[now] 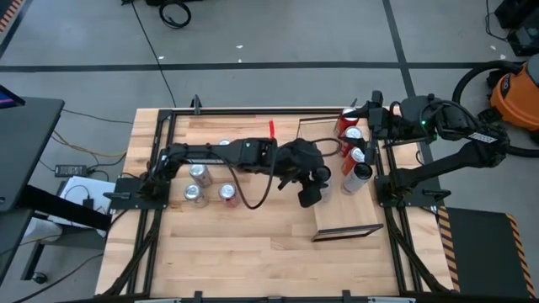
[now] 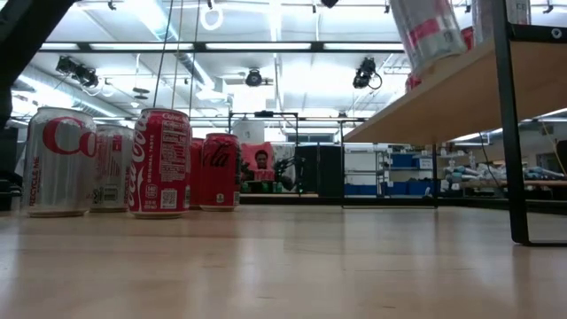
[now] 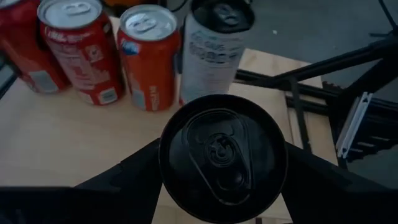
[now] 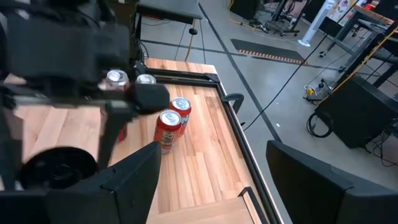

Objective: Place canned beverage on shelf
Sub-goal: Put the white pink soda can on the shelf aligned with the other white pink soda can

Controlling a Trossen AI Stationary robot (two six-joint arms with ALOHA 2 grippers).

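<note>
Left gripper point(image 3: 221, 205) grasps a white can point(image 3: 222, 157), upright, dark pull-tab lid; red cans point(image 3: 149, 56) ahead on the shelf point(image 3: 68, 140). Right gripper point(image 4: 211, 180) open, empty.

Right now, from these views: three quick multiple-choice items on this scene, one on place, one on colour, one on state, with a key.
1. Where is the white can outside the left gripper?
A. on the shelf, beside the red cans
B. on the floor
C. in the right arm's grip

2. What colour is the can between the left fingers?
A. red
B. black
C. white

3. How are the right fingers?
A. closed on a red can
B. apart, nothing between them
C. clamped on a rail

Key:
1 A, the left wrist view shows it in the row on the board.
2 C, its pale side shows in the high view.
3 B, the right wrist view shows an empty gap.
</note>
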